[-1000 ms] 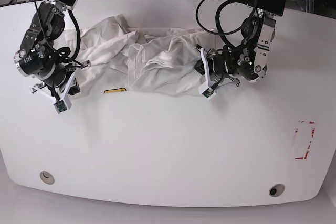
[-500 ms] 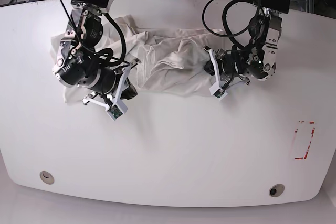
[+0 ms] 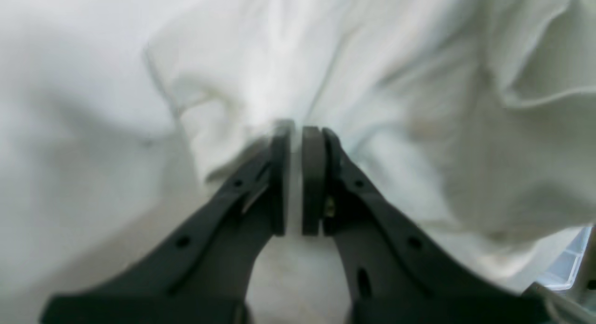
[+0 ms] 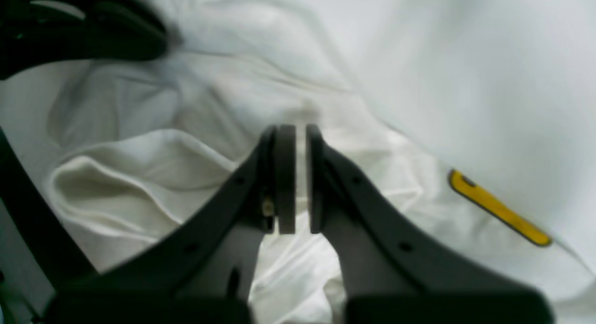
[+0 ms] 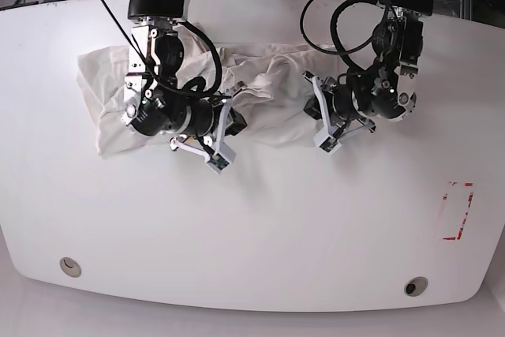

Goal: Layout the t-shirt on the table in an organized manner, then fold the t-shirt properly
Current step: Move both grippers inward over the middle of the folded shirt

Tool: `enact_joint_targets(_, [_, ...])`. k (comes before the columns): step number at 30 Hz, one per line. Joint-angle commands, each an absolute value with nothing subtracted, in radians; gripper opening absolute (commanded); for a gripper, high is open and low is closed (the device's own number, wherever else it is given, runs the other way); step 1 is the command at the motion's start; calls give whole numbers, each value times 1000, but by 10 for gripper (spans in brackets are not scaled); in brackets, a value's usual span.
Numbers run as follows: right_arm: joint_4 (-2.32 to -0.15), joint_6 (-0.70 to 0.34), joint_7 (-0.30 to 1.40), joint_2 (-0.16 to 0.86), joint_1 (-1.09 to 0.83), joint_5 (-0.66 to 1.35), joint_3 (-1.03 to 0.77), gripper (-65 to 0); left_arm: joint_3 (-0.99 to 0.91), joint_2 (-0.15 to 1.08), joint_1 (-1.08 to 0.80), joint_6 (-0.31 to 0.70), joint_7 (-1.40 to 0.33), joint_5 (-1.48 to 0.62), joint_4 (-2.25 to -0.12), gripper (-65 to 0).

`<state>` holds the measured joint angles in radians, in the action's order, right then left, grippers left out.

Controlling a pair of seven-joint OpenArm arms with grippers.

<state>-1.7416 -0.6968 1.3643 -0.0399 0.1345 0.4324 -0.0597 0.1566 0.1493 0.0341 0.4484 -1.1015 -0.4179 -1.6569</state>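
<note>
The right claw [image 4: 295, 175] is shut and empty above the t-shirt, and the left claw [image 3: 298, 177] is pinched narrow on a fold of it, though the blur hides the grip depth. The t-shirt lies bunched at the far side of the bench [image 5: 260, 226]. A thin pinch could slip, or the two claws so near could bunch it more.

T-shirt [image 5: 260, 92]: lies bunched on the far half of the counter [image 5: 260, 226], stretching across from left to right.
Right tool [image 4: 295, 179]: over the shirt's middle-left in the base view, shut and empty.
Left tool [image 3: 295, 179]: at the shirt's right end in the base view, pinching cloth.
Tag patch [image 4: 498, 207]: on the shirt, right of the right tool in its wrist view.
Grommet holes [image 5: 70, 266]: near the counter's front edge, one toward each corner.
Tape marks [image 5: 458, 211]: on the counter's right side, well apart from the shirt.
</note>
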Motion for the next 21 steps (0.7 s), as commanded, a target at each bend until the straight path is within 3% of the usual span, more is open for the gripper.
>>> enact_joint_targets(1, [-1704,-698,1319,-61,159,450,-42,-609,154,151,50,450,-1086,-429,-1678,-619])
enact_joint_targets(13, [-1586,-698,1302,-94,163,450,33,-609,153,150,47,450,-1086,-430,-1695,-619])
enact_joint_targets(21, [-1646,-698,1360,-31,119,522,76,-609,153,150,48,450,-1086,-430,-1695,-619])
